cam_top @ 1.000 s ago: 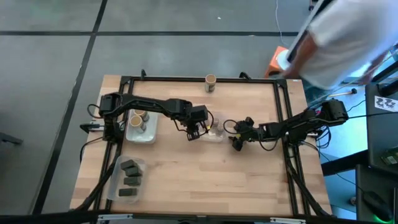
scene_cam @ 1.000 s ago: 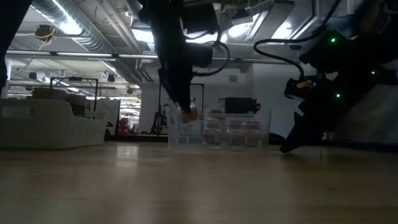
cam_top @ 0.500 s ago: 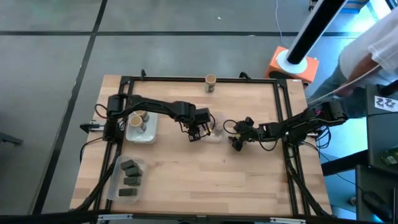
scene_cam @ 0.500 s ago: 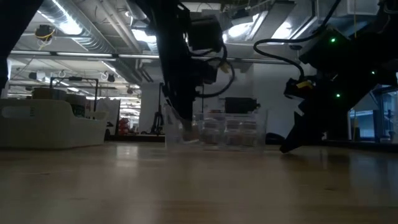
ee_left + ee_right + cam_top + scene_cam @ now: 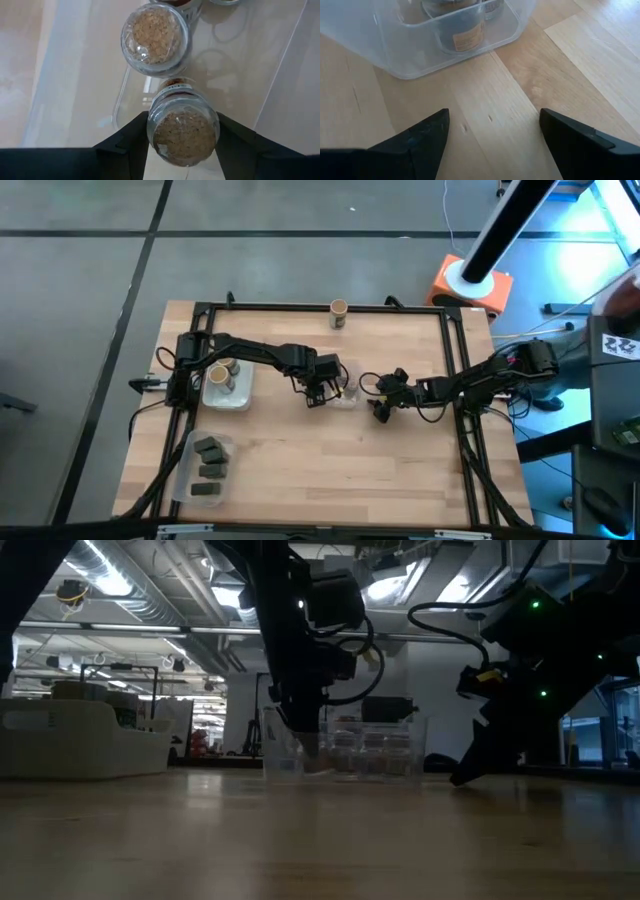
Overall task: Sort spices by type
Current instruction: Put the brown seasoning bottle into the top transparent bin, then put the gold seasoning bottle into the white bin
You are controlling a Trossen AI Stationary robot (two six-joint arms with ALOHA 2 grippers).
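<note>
My left gripper [image 5: 318, 392] is over the near-left end of the clear tray [image 5: 345, 392] at the table's middle, starting to open around a small squat jar [image 5: 183, 131] with a brown speckled top. A second such jar [image 5: 156, 35] stands on the tray's floor just beyond it, and the edge of a third shows behind. Two tan-topped jars [image 5: 224, 372] stand in a tray at the left edge. Four dark packets [image 5: 209, 468] lie in a tray at the near left. One tan-topped jar [image 5: 338, 312] stands alone at the far edge. My right gripper [image 5: 380, 410] waits open, low over the table right of the middle tray. My left gripper is letting go of the small jar at its round side wall just below the top [image 5: 152, 132], one finger [image 5: 131, 137] on each side. The fingers come from above, pointing down. The jar stands upright between them, low inside the tray [image 5: 305, 750]; whether its base touches the floor I cannot tell.
The table has a dark frame rail [image 5: 320, 307] around it. Bare wood lies near and right of the middle tray [image 5: 470, 30]. Cables hang by both arms. An orange and white object [image 5: 470, 280] stands beyond the far right corner, and a person's sleeve [image 5: 625, 285] shows at the right.
My left gripper has gone down with the small jar into the middle tray, and is now opening to let it go. In the low view the tray has slid a little to the picture's left. The person beyond the far right corner has drawn back to the right.
</note>
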